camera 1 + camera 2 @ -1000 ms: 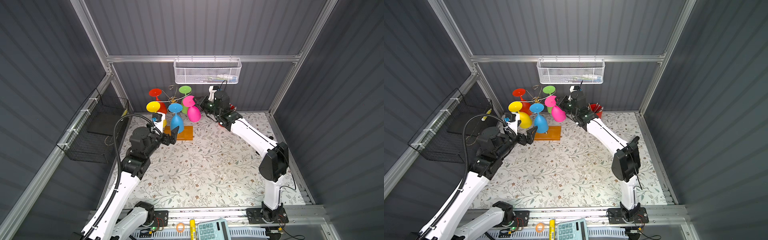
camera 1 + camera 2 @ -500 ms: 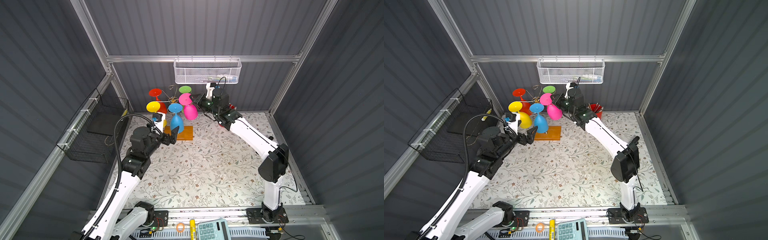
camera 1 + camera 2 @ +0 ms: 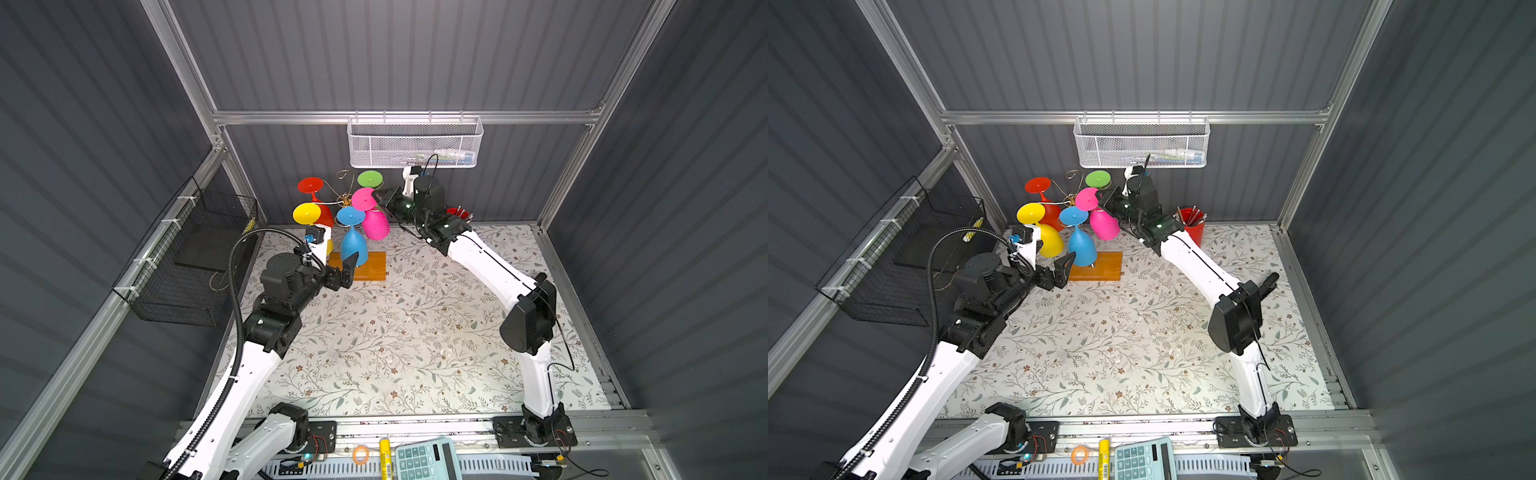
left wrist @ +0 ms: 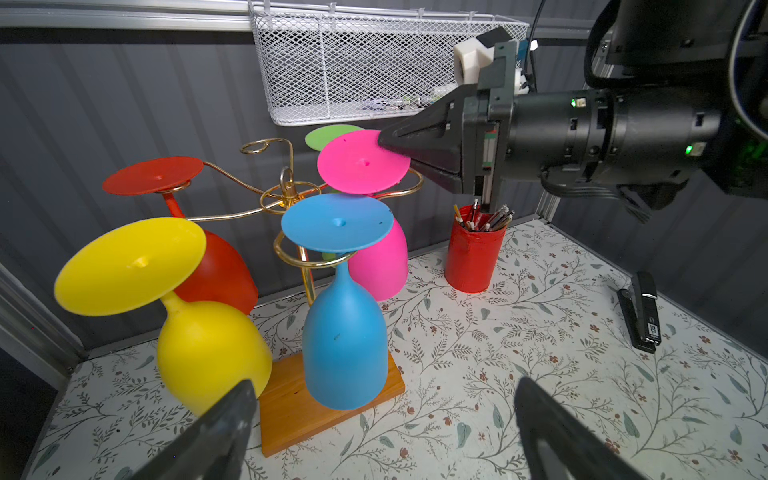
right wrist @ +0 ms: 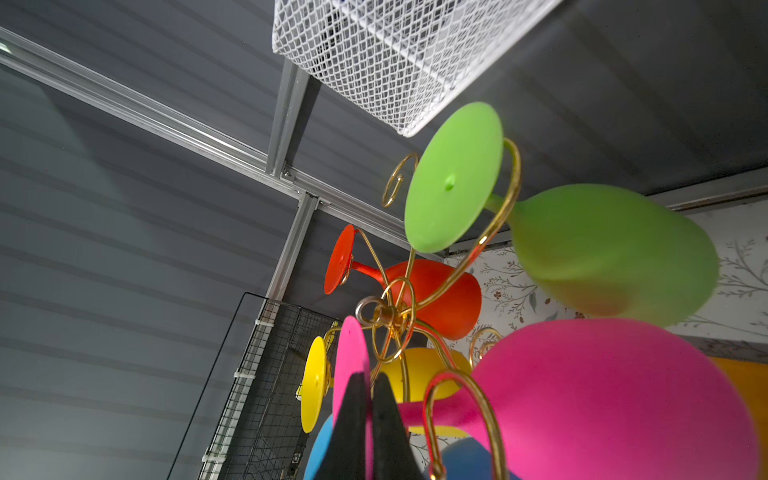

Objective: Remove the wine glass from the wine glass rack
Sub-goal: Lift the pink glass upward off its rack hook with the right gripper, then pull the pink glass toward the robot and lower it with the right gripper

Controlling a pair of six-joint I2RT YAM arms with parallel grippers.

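Stapler (image 4: pixel 640 309) label illegible; right gripper (image 4: pixel 383 143) tight on foot of pink wine glass (image 4: pixel 362 165), left gripper (image 4: pixel 384 386) wide apart.

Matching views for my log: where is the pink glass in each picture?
Top view: pink glass, upper middle, beside the blue glass.
Top view: pink glass, upper middle.
Left wrist: pink glass, centre, behind the blue glass.
Right wrist: pink glass, lower right.
Shared landmark: white mesh basket.

We see bright, even light from above on the floral mat (image 3: pixel 395 340) in both top views, with soft shadows and dim grey walls (image 3: pixel 83 124). In the right wrist view the green glass (image 5: pixel 611 253) at 3 o'clock is blurred
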